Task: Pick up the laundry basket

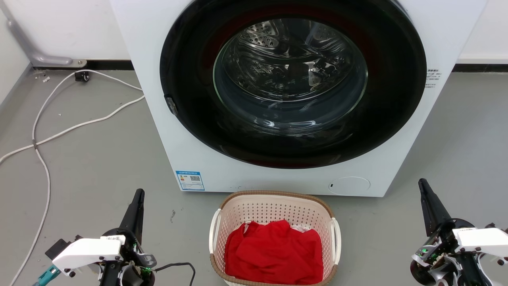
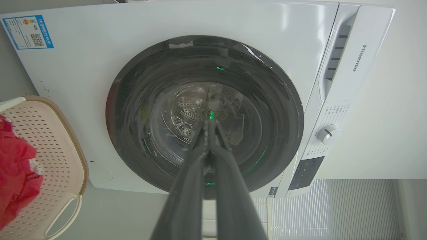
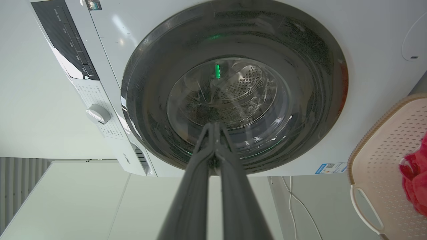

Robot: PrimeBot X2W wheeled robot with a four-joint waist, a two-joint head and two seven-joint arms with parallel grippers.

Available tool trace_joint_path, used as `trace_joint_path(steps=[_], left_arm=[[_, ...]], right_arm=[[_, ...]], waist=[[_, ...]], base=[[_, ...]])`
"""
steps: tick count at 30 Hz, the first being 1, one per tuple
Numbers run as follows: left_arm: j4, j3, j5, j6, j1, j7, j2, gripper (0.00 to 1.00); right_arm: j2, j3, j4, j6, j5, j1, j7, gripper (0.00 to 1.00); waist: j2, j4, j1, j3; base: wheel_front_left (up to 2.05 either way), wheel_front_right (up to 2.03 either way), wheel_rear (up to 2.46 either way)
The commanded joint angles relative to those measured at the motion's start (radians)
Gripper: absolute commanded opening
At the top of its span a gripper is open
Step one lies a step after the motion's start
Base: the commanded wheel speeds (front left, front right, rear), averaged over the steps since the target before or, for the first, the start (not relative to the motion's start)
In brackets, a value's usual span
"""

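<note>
**Head view.** The laundry basket (image 1: pixel 274 209) stood on the grey floor (image 1: pixel 99 167) in front of the washing machine (image 1: pixel 198 159). No floor showed between its far rim and the machine's base, and its near rim reached the lower edge of the picture. A red garment (image 1: pixel 274 250) lay inside, below the brown rim. The white side handles (image 1: pixel 214 230) faced outward toward the two arms.

The left gripper (image 1: pixel 139 194) hung at lower left and the right gripper (image 1: pixel 423 185) at lower right. Each was well apart from the basket, with bare floor between it and the nearer handle. Both pointed toward the machine.

**Wrist views.** On each gripper the two dark fingers met at the tips, clenched on nothing, in front of the round dark door (image 2: pixel 203 113).

A white cable (image 1: pixel 43 119) trailed across the floor on the robot's left, beside the machine and well clear of the basket.
</note>
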Motion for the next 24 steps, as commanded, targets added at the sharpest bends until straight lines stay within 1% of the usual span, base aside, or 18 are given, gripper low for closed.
trace_joint_path(steps=[1, 24], left_arm=[[0.002, 0.004, 0.002, -0.003, -0.011, 0.003, -0.001, 0.0], [0.002, 0.004, 0.003, -0.003, -0.011, 0.004, -0.001, 0.0]], right_arm=[[-0.003, 0.0, 0.001, 0.0, 0.004, -0.01, 0.001, 0.0], [-0.003, 0.0, 0.001, 0.0, 0.004, -0.01, 0.001, 0.0]], waist=[[0.0, 0.0, 0.0, 0.0], [0.0, 0.0, 0.0, 0.0]], base=[[0.0, 0.0, 0.0], [0.0, 0.0, 0.0]])
